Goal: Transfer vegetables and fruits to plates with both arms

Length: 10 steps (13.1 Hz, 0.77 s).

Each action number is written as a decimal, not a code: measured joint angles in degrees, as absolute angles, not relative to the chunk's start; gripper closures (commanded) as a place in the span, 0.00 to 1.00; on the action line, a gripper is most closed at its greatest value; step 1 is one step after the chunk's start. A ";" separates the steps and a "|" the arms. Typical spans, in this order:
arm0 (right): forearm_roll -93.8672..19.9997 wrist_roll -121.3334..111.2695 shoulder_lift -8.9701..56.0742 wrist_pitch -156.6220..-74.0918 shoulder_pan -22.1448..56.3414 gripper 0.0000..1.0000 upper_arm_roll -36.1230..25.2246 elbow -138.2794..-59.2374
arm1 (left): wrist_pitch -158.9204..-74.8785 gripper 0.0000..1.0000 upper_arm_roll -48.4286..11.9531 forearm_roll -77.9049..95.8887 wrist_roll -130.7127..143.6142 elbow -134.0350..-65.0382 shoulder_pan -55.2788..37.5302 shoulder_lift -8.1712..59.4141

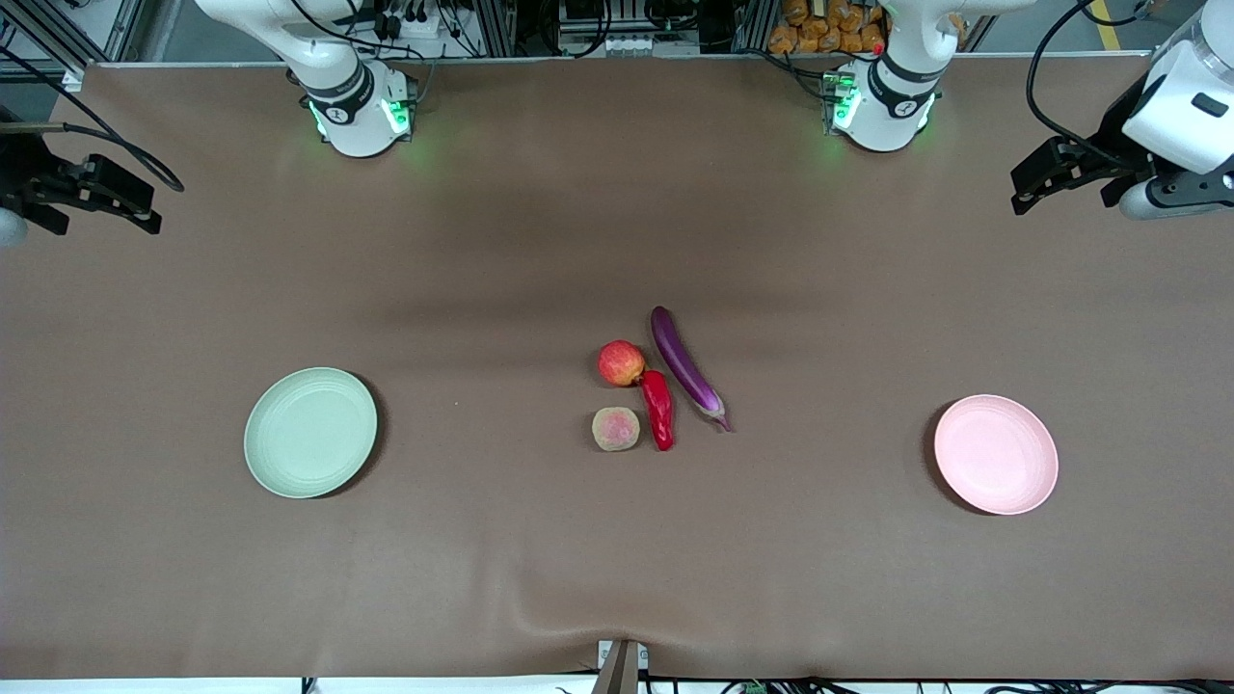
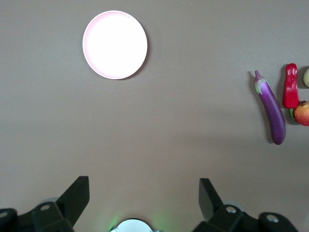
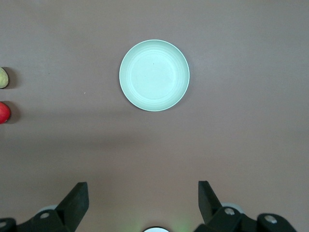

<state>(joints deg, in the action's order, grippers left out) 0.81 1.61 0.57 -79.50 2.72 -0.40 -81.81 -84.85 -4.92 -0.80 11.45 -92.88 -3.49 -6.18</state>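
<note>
From the front view, the four pieces of produce sit bunched in the middle of the brown worktop [image 1: 617,559]. The apple [image 1: 621,362] and the peach [image 1: 616,429] lie on the side toward the right arm's end, the peach nearer the camera. The chili pepper [image 1: 659,410] lies just beside both, its stem end touching the apple. The eggplant [image 1: 685,366] slants close along the chili, toward the left arm's end. The green plate [image 1: 310,432] lies well apart toward the right arm's end, the pink plate [image 1: 996,454] well apart toward the left arm's end; both are empty. The left claw [image 1: 1051,178] hangs over the worktop's edge at the left arm's end, the right claw [image 1: 96,198] over the edge at the right arm's end. Both arms wait, nothing moved yet.

The tight cluster is likely the main risk: fingers coming down on the chili could nudge the apple and set it rolling, and both arms reaching into the same small spot could collide. The glossy eggplant may slip or swing if pinched off-centre.

In the left wrist view, the left claw [image 2: 145,191] is spread wide and empty above bare worktop, touching nothing, with the pink plate [image 2: 115,44] ahead and the eggplant [image 2: 271,112], chili [image 2: 290,87] and apple [image 2: 302,114] off to one side.

In the right wrist view, the right claw [image 3: 143,191] is likewise fully apart and empty, with the green plate [image 3: 154,75] ahead and the apple [image 3: 4,112] and peach [image 3: 3,78] at the frame's edge.
</note>
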 measured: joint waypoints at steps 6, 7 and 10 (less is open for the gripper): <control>0.22 1.61 0.57 -79.41 2.20 0.00 -0.55 -82.01 | -84.85 0.00 -4.82 -0.80 10.00 -92.39 -3.32 -6.10; -0.05 1.61 0.57 -79.40 1.95 0.00 -0.62 -82.03 | -84.85 0.00 -4.82 -0.80 9.96 -92.11 -3.17 -5.92; -0.46 1.60 0.57 -79.38 1.33 0.00 -0.65 -82.10 | -84.85 0.00 -4.93 -0.80 9.85 -92.00 -3.23 -5.33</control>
<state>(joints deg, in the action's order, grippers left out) -0.46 1.60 0.57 -79.38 1.33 -0.65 -82.10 -84.85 -4.93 -0.80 9.85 -92.00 -3.23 -5.33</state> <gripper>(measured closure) 0.000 0.000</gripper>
